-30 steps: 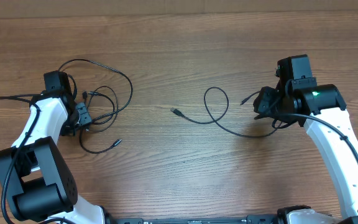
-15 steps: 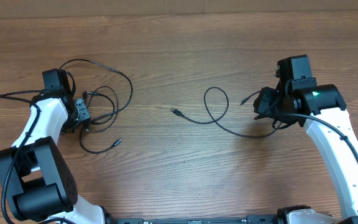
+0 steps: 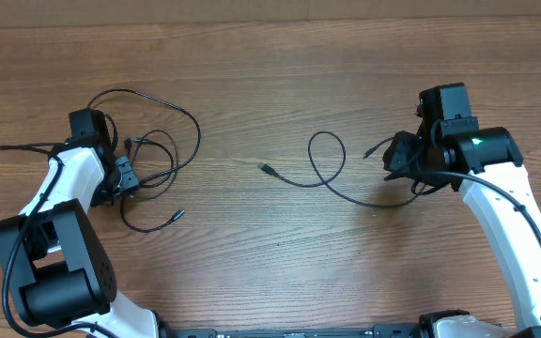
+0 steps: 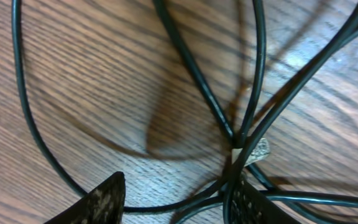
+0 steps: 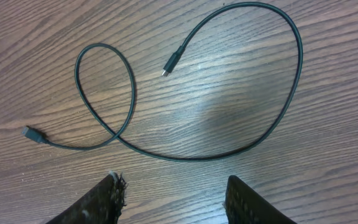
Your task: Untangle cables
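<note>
A tangle of thin black cables (image 3: 196, 127) lies in loose loops at the left of the table. My left gripper (image 3: 120, 176) is low over its left side. In the left wrist view its jaws (image 4: 179, 186) stand apart, with several strands crossing (image 4: 238, 140) just ahead and one strand running between the fingers. A single separate cable (image 3: 346, 197) lies in the middle right, one plug (image 3: 265, 169) pointing left. My right gripper (image 3: 397, 155) is at that cable's right end, open and empty (image 5: 174, 183). The whole looped cable (image 5: 191, 159) lies ahead of it.
The wooden table (image 3: 252, 75) fills the view. Thicker black arm cables run along both white arms (image 3: 496, 216). A pale band (image 4: 258, 150) sits on one strand near the crossing.
My left wrist has shifted very slightly. The cables and my right arm have not moved.
</note>
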### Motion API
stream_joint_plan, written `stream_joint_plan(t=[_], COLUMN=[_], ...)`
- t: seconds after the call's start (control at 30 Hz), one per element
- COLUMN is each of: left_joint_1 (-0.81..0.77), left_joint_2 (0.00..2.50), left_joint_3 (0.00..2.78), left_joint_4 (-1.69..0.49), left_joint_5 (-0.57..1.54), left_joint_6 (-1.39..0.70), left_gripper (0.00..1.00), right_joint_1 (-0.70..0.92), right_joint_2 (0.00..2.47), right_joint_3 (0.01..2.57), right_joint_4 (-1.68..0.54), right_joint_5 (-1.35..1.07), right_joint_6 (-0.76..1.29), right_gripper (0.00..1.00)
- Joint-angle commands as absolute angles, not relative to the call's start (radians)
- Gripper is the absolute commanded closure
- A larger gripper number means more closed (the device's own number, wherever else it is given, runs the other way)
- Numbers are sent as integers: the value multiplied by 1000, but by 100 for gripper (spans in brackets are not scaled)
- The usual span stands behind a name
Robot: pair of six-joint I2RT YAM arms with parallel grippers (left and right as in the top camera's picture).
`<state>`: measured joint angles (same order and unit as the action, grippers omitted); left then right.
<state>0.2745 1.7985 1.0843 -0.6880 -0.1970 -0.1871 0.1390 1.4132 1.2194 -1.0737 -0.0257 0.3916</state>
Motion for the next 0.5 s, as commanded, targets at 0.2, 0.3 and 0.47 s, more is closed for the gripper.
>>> stream_joint_plan(t=[0.2,0.3,0.47], left_joint_1=[275,275,275], left_joint_2=[1811,1811,1811], left_joint_3=[1068,1067,1047], left_joint_4=[-715,-737,-740], left_joint_5=[-287,-288,-288], left_joint_6=[-227,-248,-263], left_gripper=[54,55,54], right_joint_1=[137,137,137], right_joint_2=[1414,1414,1414], right_joint_3=[1237,1237,1237], right_joint_4=[-1071,-1071,-1071], right_joint_5=[-16,-16,-16], right_joint_6=[384,384,384], right_gripper=[49,49,49])
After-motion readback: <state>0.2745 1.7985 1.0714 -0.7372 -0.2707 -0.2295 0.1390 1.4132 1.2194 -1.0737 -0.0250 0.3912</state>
